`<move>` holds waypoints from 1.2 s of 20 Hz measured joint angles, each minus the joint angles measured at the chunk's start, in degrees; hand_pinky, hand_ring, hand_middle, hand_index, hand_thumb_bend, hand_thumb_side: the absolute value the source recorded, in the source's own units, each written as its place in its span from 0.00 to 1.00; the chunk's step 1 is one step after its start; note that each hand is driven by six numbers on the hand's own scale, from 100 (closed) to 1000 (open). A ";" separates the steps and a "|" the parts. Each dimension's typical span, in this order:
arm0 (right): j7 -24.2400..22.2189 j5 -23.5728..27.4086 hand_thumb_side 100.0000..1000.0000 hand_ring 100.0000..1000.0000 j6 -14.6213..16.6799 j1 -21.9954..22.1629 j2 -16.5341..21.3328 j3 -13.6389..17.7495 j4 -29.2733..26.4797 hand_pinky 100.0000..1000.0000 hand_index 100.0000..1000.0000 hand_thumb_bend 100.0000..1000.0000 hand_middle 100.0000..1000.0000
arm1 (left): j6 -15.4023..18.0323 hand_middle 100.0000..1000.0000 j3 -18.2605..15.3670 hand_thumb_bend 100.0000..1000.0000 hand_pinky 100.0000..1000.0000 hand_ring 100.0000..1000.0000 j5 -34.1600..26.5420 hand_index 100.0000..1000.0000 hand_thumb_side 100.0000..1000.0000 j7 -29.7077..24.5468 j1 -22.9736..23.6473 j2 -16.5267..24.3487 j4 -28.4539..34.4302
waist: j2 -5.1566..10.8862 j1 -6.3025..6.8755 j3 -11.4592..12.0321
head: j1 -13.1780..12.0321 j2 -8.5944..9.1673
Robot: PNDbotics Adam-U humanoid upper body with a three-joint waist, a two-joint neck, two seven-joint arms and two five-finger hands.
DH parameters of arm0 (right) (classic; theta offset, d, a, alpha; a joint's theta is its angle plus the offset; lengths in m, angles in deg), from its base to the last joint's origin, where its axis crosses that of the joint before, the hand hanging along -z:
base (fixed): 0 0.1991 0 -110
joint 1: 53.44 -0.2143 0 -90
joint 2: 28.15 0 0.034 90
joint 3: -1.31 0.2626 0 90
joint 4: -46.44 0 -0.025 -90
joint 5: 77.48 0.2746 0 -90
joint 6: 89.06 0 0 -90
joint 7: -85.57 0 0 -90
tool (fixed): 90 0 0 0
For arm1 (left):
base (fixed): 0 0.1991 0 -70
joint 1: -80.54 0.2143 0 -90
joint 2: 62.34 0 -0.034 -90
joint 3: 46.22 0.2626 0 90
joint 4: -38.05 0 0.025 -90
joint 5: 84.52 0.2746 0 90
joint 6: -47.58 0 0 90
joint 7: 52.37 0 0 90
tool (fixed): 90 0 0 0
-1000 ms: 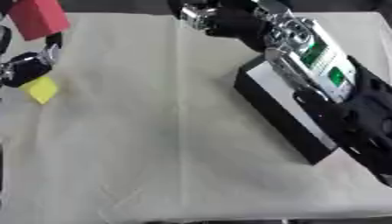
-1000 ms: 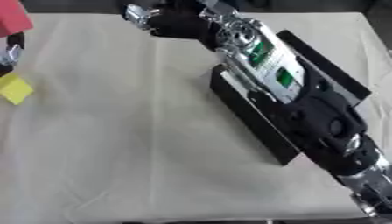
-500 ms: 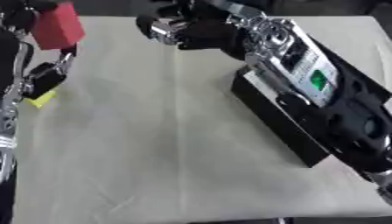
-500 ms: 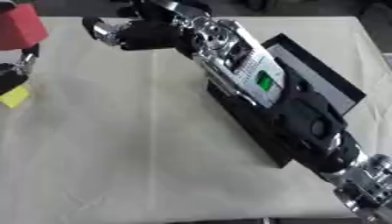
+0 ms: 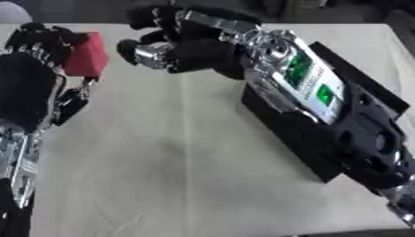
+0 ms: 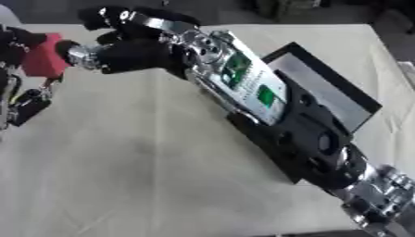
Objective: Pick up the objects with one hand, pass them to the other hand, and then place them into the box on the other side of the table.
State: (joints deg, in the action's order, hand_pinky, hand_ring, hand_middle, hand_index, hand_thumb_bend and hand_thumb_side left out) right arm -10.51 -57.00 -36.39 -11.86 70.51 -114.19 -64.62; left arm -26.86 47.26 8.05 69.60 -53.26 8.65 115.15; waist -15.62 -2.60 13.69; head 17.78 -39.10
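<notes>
The left hand (image 5: 36,76) holds a red block (image 5: 84,54) up with its fingers curled round it, above the cloth-covered table (image 5: 178,162) near its far left corner. The right hand (image 5: 174,44) reaches toward the block with fingers spread, just beside it but not touching. To the right of the block lies the black box (image 6: 324,95), partly hidden under the right arm, with bare cloth toward the near edge
</notes>
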 measured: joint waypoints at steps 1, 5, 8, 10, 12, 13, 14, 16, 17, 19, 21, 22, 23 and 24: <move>-0.08 -0.08 0.38 1.00 -0.06 -0.11 -0.25 -0.28 0.36 1.00 1.00 0.14 1.00 | -0.08 0.47 0.14 0.13 0.72 0.56 0.78 0.48 0.00 0.63 0.00 -0.31 -0.14 | -0.02 -0.01 0.14 | 0.02 0.00; -0.50 -1.31 0.40 1.00 -0.01 -0.69 -0.86 -1.51 2.32 1.00 1.00 0.13 1.00 | -0.33 0.47 0.49 0.14 0.72 0.55 2.55 0.48 0.00 2.83 0.03 -1.17 -0.28 | -0.05 -0.24 0.48 | 0.34 0.00; -1.06 -2.34 0.40 1.00 0.26 -1.05 -1.28 -2.30 3.90 1.00 1.00 0.14 1.00 | -0.69 0.47 0.64 0.14 0.71 0.55 3.41 0.48 0.00 4.10 0.05 -1.54 -0.30 | -0.05 -0.33 0.54 | 0.49 -0.02; -1.43 -3.07 0.38 1.00 0.56 -1.07 -1.31 -2.58 4.80 1.00 1.00 0.14 1.00 | -1.09 0.47 0.79 0.13 0.71 0.55 3.83 0.48 0.00 4.95 0.05 -1.56 -0.31 | -0.05 -0.37 0.59 | 0.51 -0.06; -1.42 -4.02 0.36 1.00 1.07 -1.10 -1.35 -2.66 5.37 1.00 1.00 0.15 1.00 | -1.51 0.46 0.83 0.13 0.71 0.55 4.00 0.48 0.00 5.83 0.09 -1.65 -0.31 | -0.05 -0.39 0.71 | 0.52 -0.08; -1.28 -4.63 0.35 1.00 1.38 -1.14 -1.35 -2.66 5.56 1.00 1.00 0.17 1.00 | -1.66 0.46 0.87 0.13 0.71 0.55 4.00 0.48 0.00 6.22 0.16 -1.75 -0.32 | -0.05 -0.39 0.77 | 0.52 -0.10; -1.15 -5.31 0.34 1.00 1.74 -1.19 -1.35 -2.66 5.74 1.00 1.00 0.17 1.00 | -1.73 0.46 1.01 0.13 0.71 0.55 3.99 0.48 0.00 6.60 0.26 -1.78 -0.40 | -0.05 -0.39 0.77 | 0.53 -0.13; -0.83 -6.62 0.34 1.00 2.46 -1.20 -1.35 -2.66 6.10 1.00 1.00 0.17 1.00 | -1.73 0.46 1.27 0.12 0.71 0.55 3.78 0.48 0.00 7.25 0.44 -1.78 -0.65 | -0.06 -0.37 0.80 | 0.57 -0.18; -0.75 -7.11 0.34 1.00 2.79 -1.21 -1.35 -2.66 6.36 1.00 1.00 0.17 1.00 | -1.68 0.46 1.41 0.12 0.71 0.55 3.67 0.48 0.00 7.48 0.44 -1.78 -0.69 | -0.06 -0.36 0.85 | 0.65 -0.26; -0.69 -7.76 0.35 1.00 3.31 -1.22 -1.35 -2.70 6.87 1.00 1.00 0.16 1.00 | -1.55 0.46 1.56 0.11 0.70 0.54 3.46 0.48 0.00 7.79 0.44 -1.84 -0.97 | -0.06 -0.36 0.87 | 0.86 -0.54; -0.64 -8.20 0.36 1.00 3.69 -1.28 -1.43 -2.82 7.33 1.00 1.00 0.15 1.00 | -1.38 0.46 1.75 0.11 0.70 0.54 3.16 0.48 0.00 7.96 0.44 -2.00 -1.03 | -0.09 -0.36 0.93 | 1.03 -0.57; -0.68 -8.28 0.37 1.00 3.87 -1.33 -1.56 -2.83 7.62 1.00 1.00 0.15 1.00 | -1.29 0.46 1.89 0.11 0.70 0.54 3.07 0.48 0.00 8.05 0.44 -2.01 -1.05 | -0.11 -0.36 0.98 | 1.07 -0.57; -0.72 -8.33 0.37 1.00 4.04 -1.38 -1.72 -2.85 7.89 1.00 1.00 0.15 1.00 | -1.19 0.46 1.93 0.11 0.70 0.54 2.99 0.48 0.00 8.13 0.44 -2.04 -1.08 | -0.14 -0.36 1.07 | 1.11 -0.57; -0.81 -8.34 0.37 1.00 4.22 -1.52 -1.76 -2.88 8.15 1.00 1.00 0.15 1.00 | -1.11 0.46 2.03 0.11 0.70 0.54 2.96 0.48 0.00 8.17 0.44 -2.08 -1.13 | -0.21 -0.37 1.20 | 1.16 -0.57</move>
State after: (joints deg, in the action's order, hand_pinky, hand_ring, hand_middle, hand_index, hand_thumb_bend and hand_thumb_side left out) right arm -11.33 -65.34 -32.18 -13.38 68.75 -117.07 -56.47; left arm -27.97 49.29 11.01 77.77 -52.82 6.56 114.02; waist -15.82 -2.98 14.89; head 18.94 -39.67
